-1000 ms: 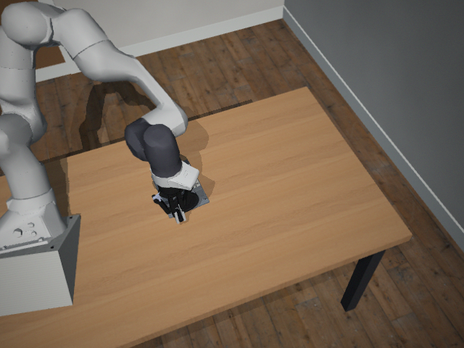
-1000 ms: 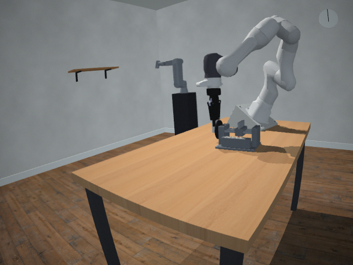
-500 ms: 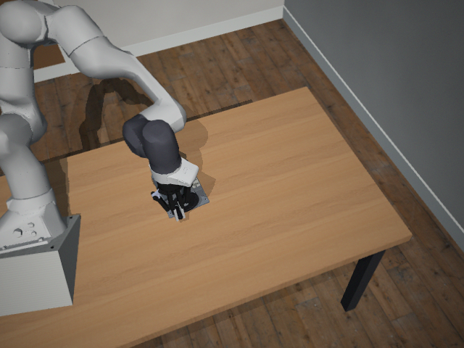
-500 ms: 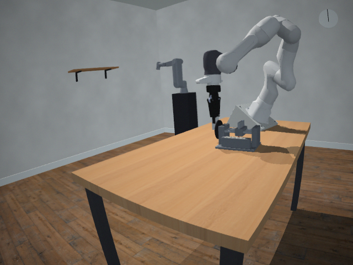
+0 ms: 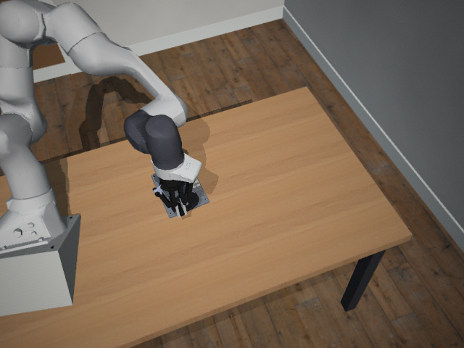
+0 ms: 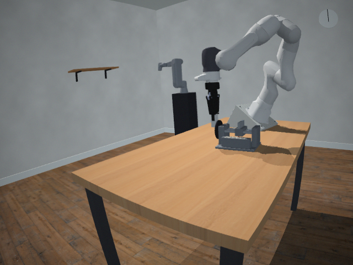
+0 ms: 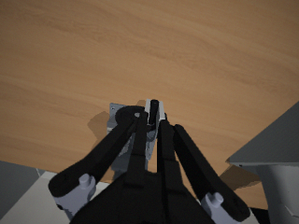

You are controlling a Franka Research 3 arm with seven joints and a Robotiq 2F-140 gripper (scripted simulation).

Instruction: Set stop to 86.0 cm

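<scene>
A small grey stop fixture (image 6: 237, 135) stands on the wooden table, with a black handwheel (image 6: 217, 128) at its left end and a carriage block (image 6: 241, 126) on a rail between two end posts. In the top view the fixture (image 5: 177, 195) is mostly hidden under my gripper (image 5: 180, 211). My gripper (image 6: 213, 122) points straight down at the top of the handwheel and is shut on the handwheel's crank handle. In the wrist view the fingertips pinch a small dark handle beside the round wheel (image 7: 127, 116).
The robot's grey base block (image 5: 35, 270) stands at the table's left end, close behind the fixture in the exterior view. A second arm on a black pedestal (image 6: 184, 112) stands off the table. A wall shelf (image 6: 92, 69) hangs far left.
</scene>
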